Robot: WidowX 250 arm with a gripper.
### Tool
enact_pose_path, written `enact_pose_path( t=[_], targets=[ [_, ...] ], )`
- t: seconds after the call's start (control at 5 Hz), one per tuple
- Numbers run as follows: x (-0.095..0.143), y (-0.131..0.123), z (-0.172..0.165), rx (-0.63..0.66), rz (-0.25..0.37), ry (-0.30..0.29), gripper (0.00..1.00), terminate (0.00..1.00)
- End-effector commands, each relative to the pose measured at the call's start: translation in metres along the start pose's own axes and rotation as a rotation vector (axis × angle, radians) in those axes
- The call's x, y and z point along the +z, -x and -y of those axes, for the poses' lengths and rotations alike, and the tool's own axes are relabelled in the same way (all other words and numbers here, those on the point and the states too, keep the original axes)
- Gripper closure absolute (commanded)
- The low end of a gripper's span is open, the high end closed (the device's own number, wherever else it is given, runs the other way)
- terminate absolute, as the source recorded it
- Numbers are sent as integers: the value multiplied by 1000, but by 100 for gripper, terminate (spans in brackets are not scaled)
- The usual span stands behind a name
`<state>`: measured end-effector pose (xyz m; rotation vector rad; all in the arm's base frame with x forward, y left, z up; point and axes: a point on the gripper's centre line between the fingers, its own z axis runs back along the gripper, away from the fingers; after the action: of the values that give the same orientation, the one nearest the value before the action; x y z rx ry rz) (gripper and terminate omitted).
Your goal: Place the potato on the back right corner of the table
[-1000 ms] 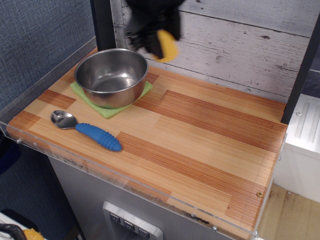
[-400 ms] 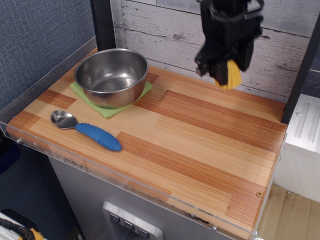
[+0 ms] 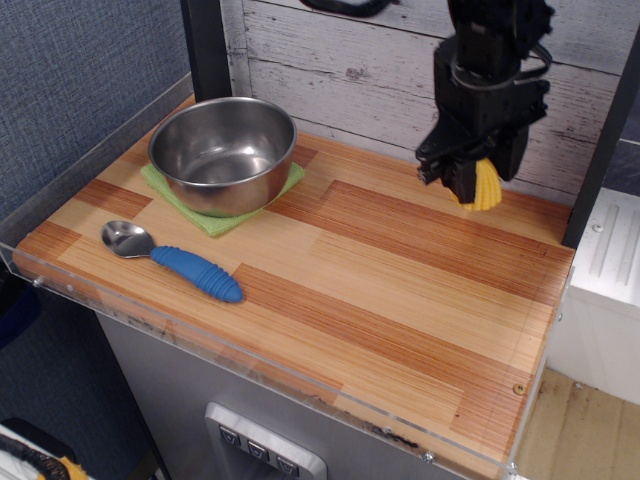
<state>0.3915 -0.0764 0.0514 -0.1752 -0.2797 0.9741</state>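
The potato [image 3: 487, 187] is a small yellow ridged toy. It hangs from my black gripper [image 3: 478, 178], which is shut on it, just above the back right part of the striped wooden table [image 3: 400, 290]. Whether the potato touches the wood I cannot tell. The arm comes down from the top of the view in front of the white plank wall.
A steel bowl [image 3: 223, 152] stands on a green cloth [image 3: 218, 214] at the back left. A spoon with a blue handle [image 3: 177, 260] lies near the front left edge. A dark post [image 3: 600, 140] stands at the right edge, beside a white ledge [image 3: 610, 260].
My gripper has carried the potato from the back left, near the bowl, across to the back right and lowered it close to the table.
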Motion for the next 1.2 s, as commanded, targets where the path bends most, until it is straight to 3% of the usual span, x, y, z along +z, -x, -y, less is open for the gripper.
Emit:
enact_pose_path(
  t=[0.0,0.2,0.4,0.8,1.0],
  targets=[
    [1,9,6,-35,-31,77,100,0],
    [0,15,8,-56,-81,82,100,0],
    [3,15,7,-63,-104,61,0,0],
    [11,8,2,-48,-70,31,0,0],
    [21,6,2,-36,-61,45,0,0]
  ],
)
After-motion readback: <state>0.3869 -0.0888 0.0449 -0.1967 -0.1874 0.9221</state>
